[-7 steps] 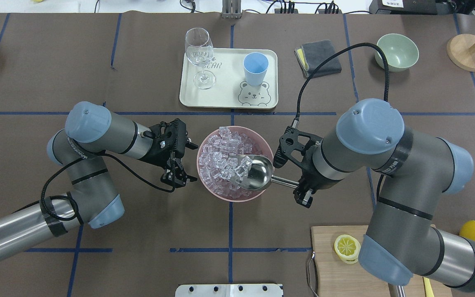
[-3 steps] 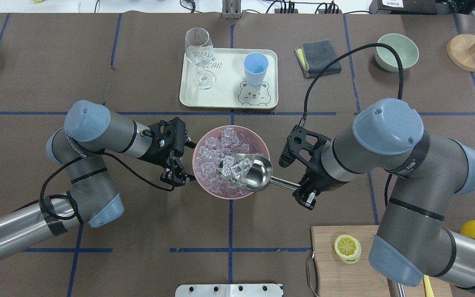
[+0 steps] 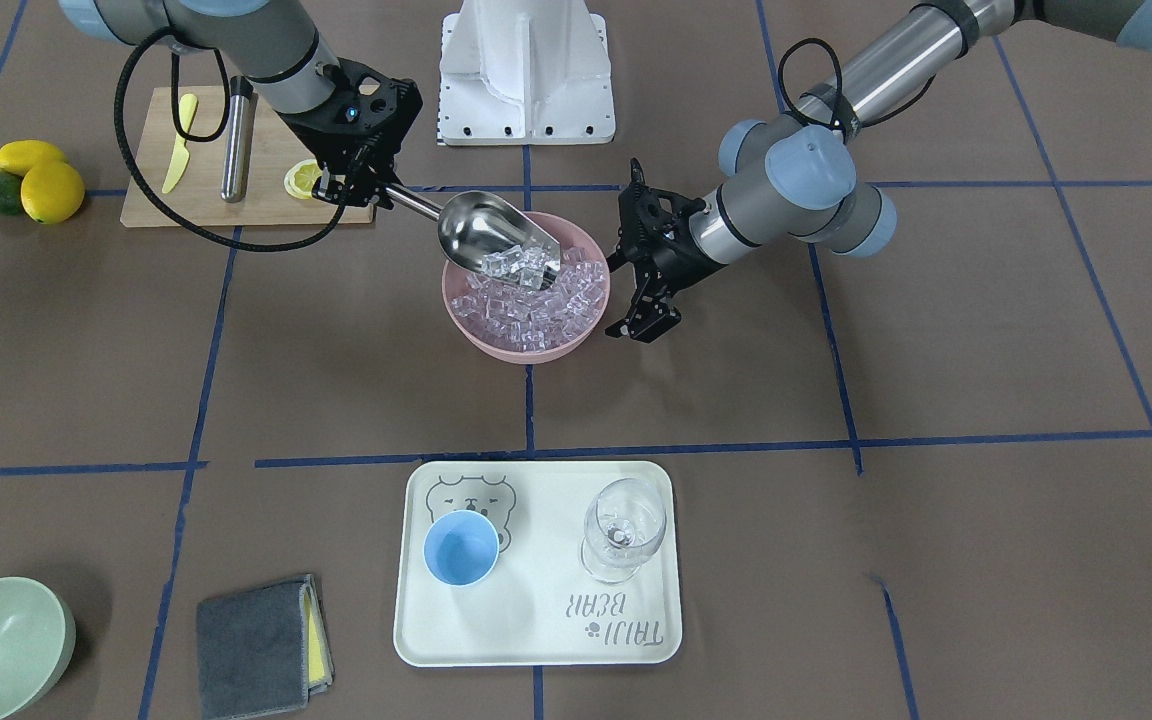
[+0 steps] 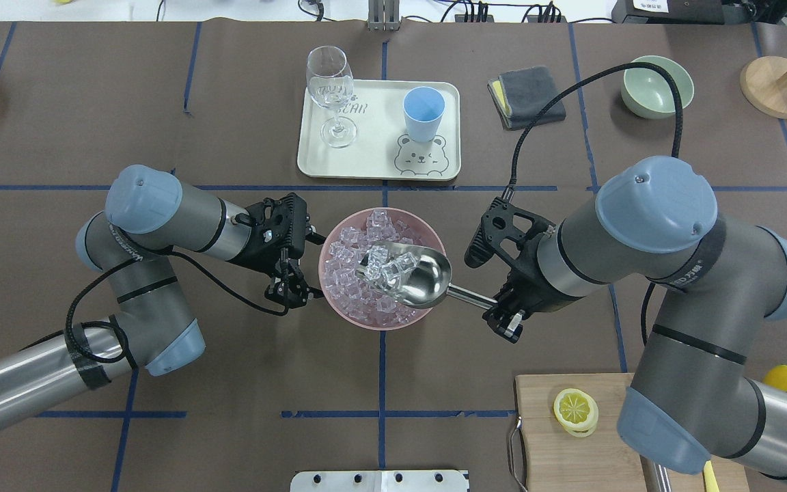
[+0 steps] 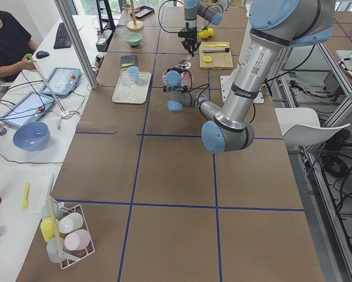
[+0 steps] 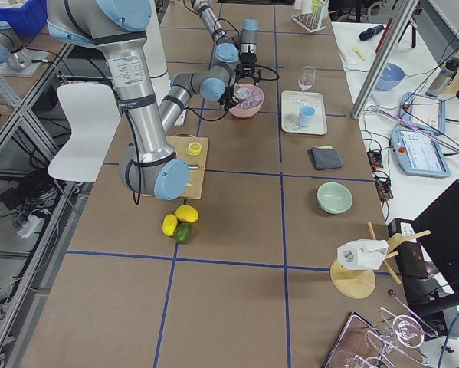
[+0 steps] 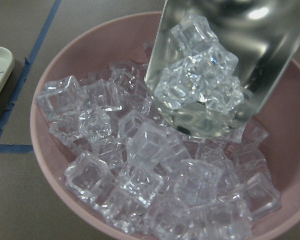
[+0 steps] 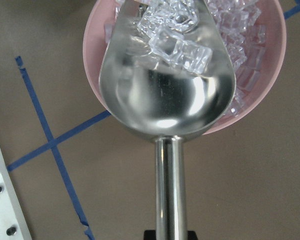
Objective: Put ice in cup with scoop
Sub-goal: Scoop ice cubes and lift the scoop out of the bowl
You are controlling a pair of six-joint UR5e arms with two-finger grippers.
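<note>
**Worktop** point(image 4: 229, 102): brown, marked off with blue tape lines.

**Cream tray** point(image 4: 373, 167): set at the far side, well apart from the bowl. The cup and a wine glass point(image 4: 330, 96) are carried on it.

**Pink bowl** point(image 4: 359, 322): placed at the centre and heaped with ice.

**Right end effector** point(image 4: 501, 313): clamped on the end of the scoop's handle.

**Left end effector** point(image 4: 291, 290): fingers apart, nothing held, just beside the bowl's rim.

**Scoop** point(image 4: 424, 277): steel, held over the bowl with its mouth tipped slightly down. A small load sits near its open lip.

**Cup** point(image 4: 423, 113): light blue, upright on the tray and seen to be empty.

**Ice** point(image 4: 349, 280): clear cubes, most of them in the bowl and a few in the scoop.

**Risk noted:** the load lies at the lip and not deep in the trough. Cubes are likely to be shed onto the worktop if the scoop is carried nose-down or swung sharply. The cup's mouth is narrower than the scoop, so cubes may be spilled past it or the light cup knocked over.
</note>
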